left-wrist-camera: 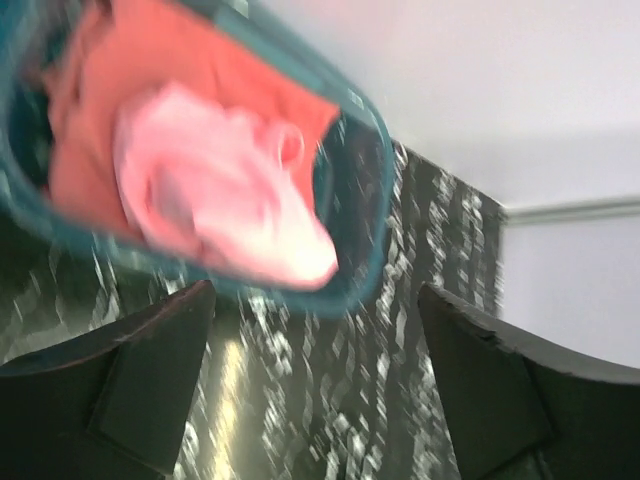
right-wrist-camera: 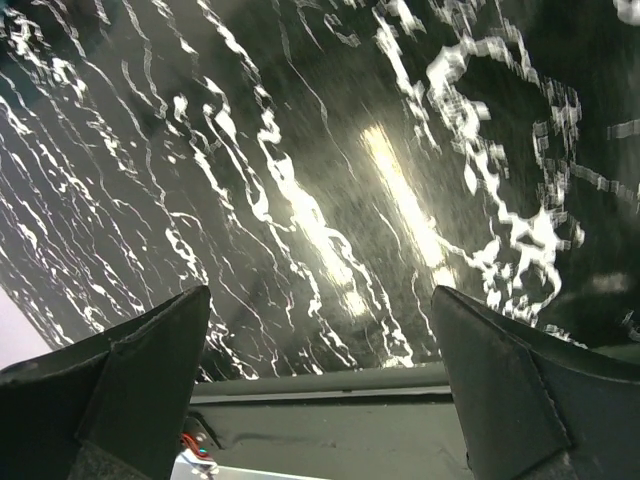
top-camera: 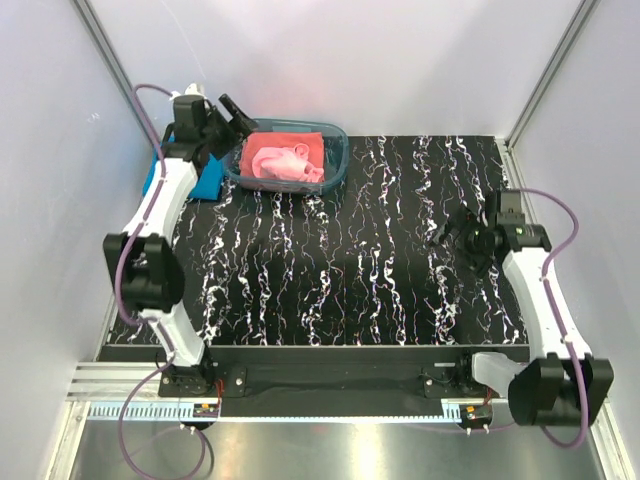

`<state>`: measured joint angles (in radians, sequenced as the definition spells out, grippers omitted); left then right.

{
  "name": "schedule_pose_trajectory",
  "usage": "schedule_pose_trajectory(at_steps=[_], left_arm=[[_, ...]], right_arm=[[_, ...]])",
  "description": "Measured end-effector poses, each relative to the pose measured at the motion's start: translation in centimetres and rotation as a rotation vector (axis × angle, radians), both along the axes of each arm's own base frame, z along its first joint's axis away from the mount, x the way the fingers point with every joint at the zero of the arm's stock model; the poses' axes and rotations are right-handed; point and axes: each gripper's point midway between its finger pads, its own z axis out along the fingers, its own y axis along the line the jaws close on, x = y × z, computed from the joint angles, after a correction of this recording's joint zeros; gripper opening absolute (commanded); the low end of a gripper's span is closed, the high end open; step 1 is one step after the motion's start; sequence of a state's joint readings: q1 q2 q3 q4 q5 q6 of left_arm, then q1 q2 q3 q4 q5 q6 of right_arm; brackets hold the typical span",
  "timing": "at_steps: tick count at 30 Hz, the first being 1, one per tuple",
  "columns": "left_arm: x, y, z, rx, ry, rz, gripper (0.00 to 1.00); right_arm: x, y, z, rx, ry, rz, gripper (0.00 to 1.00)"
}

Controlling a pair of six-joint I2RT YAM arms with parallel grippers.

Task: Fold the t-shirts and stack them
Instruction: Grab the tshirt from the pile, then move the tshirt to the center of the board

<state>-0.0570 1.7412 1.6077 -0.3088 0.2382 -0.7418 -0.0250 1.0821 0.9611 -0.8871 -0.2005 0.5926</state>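
Observation:
A crumpled light pink t-shirt (top-camera: 287,165) lies on a coral-red t-shirt (top-camera: 303,138) inside the clear bluish tub (top-camera: 337,160) at the back left. A bright blue t-shirt (top-camera: 209,183) lies on the table left of the tub, partly hidden by the left arm. My left gripper (top-camera: 238,118) hovers open at the tub's left end. In the blurred left wrist view the pink t-shirt (left-wrist-camera: 225,190), the coral-red t-shirt (left-wrist-camera: 150,90) and the tub rim (left-wrist-camera: 372,265) lie beyond the empty left gripper (left-wrist-camera: 312,300). My right gripper (top-camera: 455,232) is open and empty above bare table at the right.
The black, white-veined table (top-camera: 330,270) spreads between the arms. White walls stand close on the left, back and right. The right wrist view shows the right gripper (right-wrist-camera: 320,295) over the table (right-wrist-camera: 300,180) near its front edge rail (right-wrist-camera: 320,385).

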Motion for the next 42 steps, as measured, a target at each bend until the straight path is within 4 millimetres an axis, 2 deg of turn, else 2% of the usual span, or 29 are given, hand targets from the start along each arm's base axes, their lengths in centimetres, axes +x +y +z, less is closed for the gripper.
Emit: schedule_pose_trajectory(at_steps=[2, 4, 7, 11, 13, 14, 16, 17, 18, 20, 21, 24, 27, 30, 32, 33, 35, 36, 37, 38, 39, 40, 42], left_arm=[[2.2, 0.0, 0.0, 0.062, -0.016, -0.001, 0.84], [4.2, -0.3, -1.1, 0.113, 0.001, -0.007, 0.81], [6.4, -1.9, -4.4, 0.156, 0.066, -0.03, 0.84], [5.5, -4.2, -11.6, 0.212, 0.24, -0.056, 0.86], [5.0, -5.0, -14.0, 0.234, 0.301, -0.069, 0.86], [5.0, -5.7, -15.1, 0.242, 0.326, -0.079, 0.82], [5.9, -6.5, -16.1, 0.247, 0.334, -0.09, 0.7], [6.7, -6.8, -16.3, 0.246, 0.323, -0.092, 0.45], [7.3, -6.9, -16.5, 0.245, 0.314, -0.094, 0.36], [8.1, -7.0, -16.5, 0.24, 0.298, -0.097, 0.09], [8.4, -7.0, -16.3, 0.235, 0.289, -0.098, 0.0], [9.2, -7.3, -14.6, 0.201, 0.246, -0.101, 0.0], [10.5, -8.6, -10.7, 0.103, 0.147, -0.106, 0.0], [10.6, -10.2, -4.9, -0.026, 0.041, -0.131, 0.0], [9.4, -11.4, 0.2, -0.102, -0.038, -0.168, 0.0], [8.3, -12.1, 2.9, -0.13, -0.081, -0.191, 0.0], [4.7, -13.5, 8.2, -0.17, -0.153, -0.251, 0.0], [1.8, -14.4, 10.9, -0.185, -0.193, -0.291, 0.03], [-0.8, -15.0, 12.7, -0.194, -0.218, -0.322, 0.12], [-4.0, -15.3, 14.5, -0.202, -0.246, -0.352, 0.58], [-7.8, -15.6, 15.9, -0.207, -0.271, -0.393, 0.82], [-11.4, -15.5, 17.0, -0.215, -0.299, -0.425, 0.99], [-16.9, -13.9, 16.9, -0.199, -0.298, -0.437, 0.99]], right_arm=[[1.5, -0.1, 1.0, -0.018, -0.009, 0.03, 1.0], [2.9, -0.2, 1.8, -0.034, -0.022, 0.061, 1.0], [4.3, -0.3, 1.8, -0.047, -0.015, 0.1, 1.0], [4.7, -0.2, 0.3, -0.05, 0.038, 0.138, 1.0], [4.6, -0.2, -0.1, -0.052, 0.055, 0.145, 1.0], [4.5, -0.2, -0.2, -0.054, 0.058, 0.149, 0.99], [4.5, -0.3, -0.1, -0.057, 0.056, 0.155, 0.97], [4.5, -0.3, -0.1, -0.059, 0.054, 0.156, 0.95], [4.5, -0.4, -0.1, -0.06, 0.054, 0.157, 0.93], [4.5, -0.4, -0.1, -0.063, 0.055, 0.16, 0.9], [4.4, -0.5, -0.1, -0.064, 0.056, 0.161, 0.88], [4.3, -0.5, -0.1, -0.064, 0.061, 0.164, 0.81], [4.1, -0.4, -0.1, -0.057, 0.064, 0.174, 0.78], [4.0, 0.2, 0.1, -0.026, 0.061, 0.2, 0.78], [3.9, 0.7, 0.2, -0.002, 0.056, 0.218, 0.81], [3.9, 0.9, 0.3, 0.01, 0.054, 0.224, 1.0], [3.9, 1.5, 0.6, 0.043, 0.046, 0.244, 1.0], [3.9, 1.8, 0.7, 0.059, 0.04, 0.256, 1.0], [3.9, 2.0, 0.8, 0.07, 0.035, 0.261, 1.0], [3.9, 2.3, 1.0, 0.084, 0.031, 0.27, 1.0], [3.9, 2.5, 1.1, 0.095, 0.023, 0.279, 1.0], [4.0, 2.7, 1.3, 0.108, 0.017, 0.287, 1.0], [3.9, 3.2, 1.6, 0.134, 0.008, 0.299, 1.0]])
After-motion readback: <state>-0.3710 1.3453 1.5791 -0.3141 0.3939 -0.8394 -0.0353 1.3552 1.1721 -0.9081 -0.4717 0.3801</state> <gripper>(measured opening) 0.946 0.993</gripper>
